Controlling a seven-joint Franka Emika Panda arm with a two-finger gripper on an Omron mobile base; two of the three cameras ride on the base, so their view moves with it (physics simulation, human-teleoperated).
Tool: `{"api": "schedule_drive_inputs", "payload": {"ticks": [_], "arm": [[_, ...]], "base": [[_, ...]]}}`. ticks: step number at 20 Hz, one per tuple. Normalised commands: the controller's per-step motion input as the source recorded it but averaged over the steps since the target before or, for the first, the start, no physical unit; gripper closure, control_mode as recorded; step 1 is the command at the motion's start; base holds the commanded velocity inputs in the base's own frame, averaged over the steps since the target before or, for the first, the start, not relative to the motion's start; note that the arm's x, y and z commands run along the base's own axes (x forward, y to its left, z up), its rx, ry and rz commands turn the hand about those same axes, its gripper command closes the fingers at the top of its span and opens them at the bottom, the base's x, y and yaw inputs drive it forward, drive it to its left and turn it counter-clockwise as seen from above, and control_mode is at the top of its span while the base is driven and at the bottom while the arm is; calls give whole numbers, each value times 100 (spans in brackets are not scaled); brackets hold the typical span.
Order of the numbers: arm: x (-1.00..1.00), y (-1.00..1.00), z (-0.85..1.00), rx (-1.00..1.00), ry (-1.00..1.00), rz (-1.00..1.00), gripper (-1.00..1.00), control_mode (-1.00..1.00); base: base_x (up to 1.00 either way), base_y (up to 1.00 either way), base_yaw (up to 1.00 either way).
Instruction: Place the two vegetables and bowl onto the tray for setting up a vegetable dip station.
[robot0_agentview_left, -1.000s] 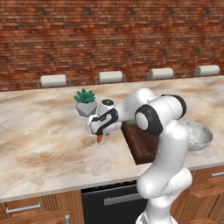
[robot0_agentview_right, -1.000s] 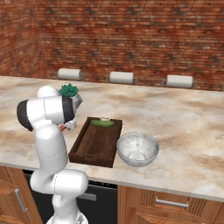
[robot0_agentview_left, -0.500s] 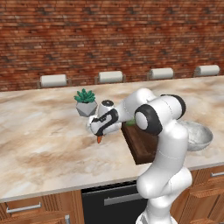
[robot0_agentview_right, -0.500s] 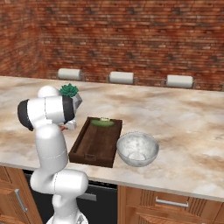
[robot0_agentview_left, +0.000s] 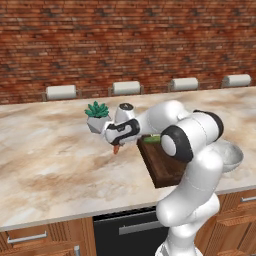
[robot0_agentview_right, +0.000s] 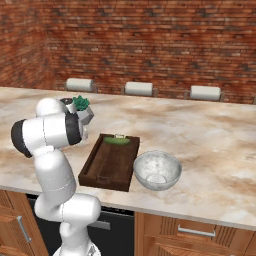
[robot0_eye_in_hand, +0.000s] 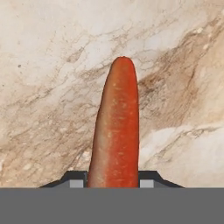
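Carrot (robot0_eye_in_hand: 114, 131) pinched between my gripper's (robot0_eye_in_hand: 113, 180) fingers, just above the marble counter (robot0_agentview_left: 45, 165).
Plant pot (robot0_agentview_left: 97, 117) sits right beside my bent-over arm; cucumber (robot0_agentview_right: 119, 141) lies on the tray (robot0_agentview_right: 102, 170), bowl (robot0_agentview_right: 157, 170) touching its side.

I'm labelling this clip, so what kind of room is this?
Most likely a kitchen: a long marble counter over wooden drawers, a brick back wall, and a carrot, tray and bowl.

Veined marble counter (robot0_agentview_left: 55, 155), dark wooden tray (robot0_agentview_right: 107, 167), matt smooth carrot (robot0_eye_in_hand: 116, 131), rough brick wall (robot0_agentview_left: 125, 40)
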Motion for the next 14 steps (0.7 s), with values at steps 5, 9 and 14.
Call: {"api": "schedule_drive_inputs", "payload": {"ticks": [5,9,14], "arm": [[0,-38,54,0,0,-20,100,-100],[0,-58,39,3,0,-25,100,-100],[2,-54,28,3,0,-31,100,-100]], "base": [[0,0,0],[0,0,0],[0,0,0]]}}
